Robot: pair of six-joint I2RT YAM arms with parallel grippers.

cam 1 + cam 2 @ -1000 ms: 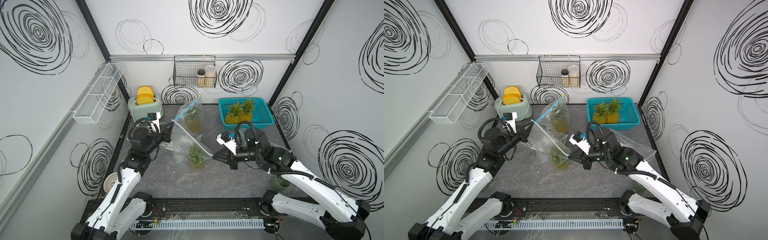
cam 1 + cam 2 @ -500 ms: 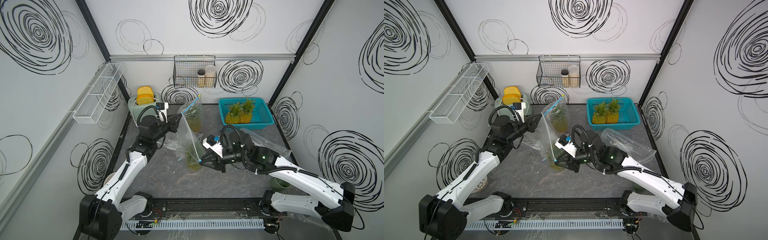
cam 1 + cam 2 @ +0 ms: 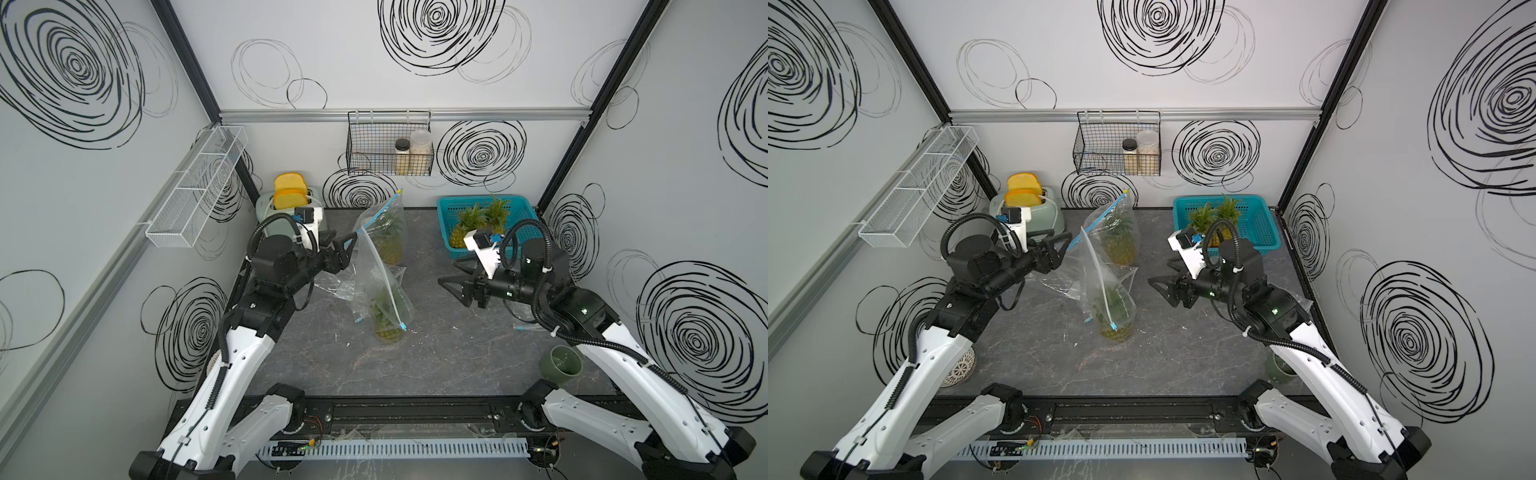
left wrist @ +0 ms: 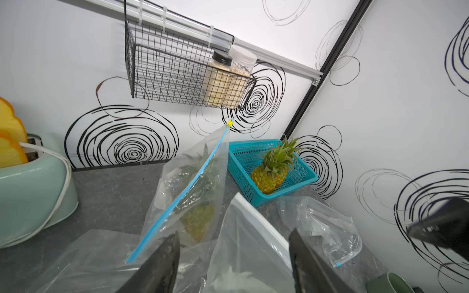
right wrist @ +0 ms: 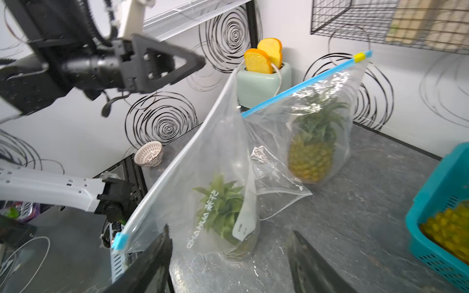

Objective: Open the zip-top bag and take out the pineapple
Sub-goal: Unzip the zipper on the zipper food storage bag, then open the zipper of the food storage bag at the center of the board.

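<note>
The zip-top bag (image 3: 380,286) stands near the table's middle, its zip track sloping down toward the front to a blue slider (image 3: 402,328). The pineapple (image 3: 385,322) sits upright in its bottom, leaves up, also seen in the right wrist view (image 5: 223,205). My left gripper (image 3: 352,249) hovers open just left of the bag's upper corner, holding nothing; in the left wrist view the bag (image 4: 243,243) shows between its fingers (image 4: 172,243) without touching them. My right gripper (image 3: 448,272) is open, a short way right of the bag and clear of it.
A second bagged pineapple (image 3: 388,237) stands right behind. A teal basket (image 3: 446,208) with two pineapples sits back right. An empty bag (image 4: 319,228) lies by it. A toaster (image 3: 266,208) is back left, a green cup (image 3: 561,365) front right, a small white basket (image 3: 959,368) front left.
Both grippers were shut on the ends of the bag's zip edge, stretching it; both have let go and opened. The right gripper has drawn back to the right. The bag has slackened.
</note>
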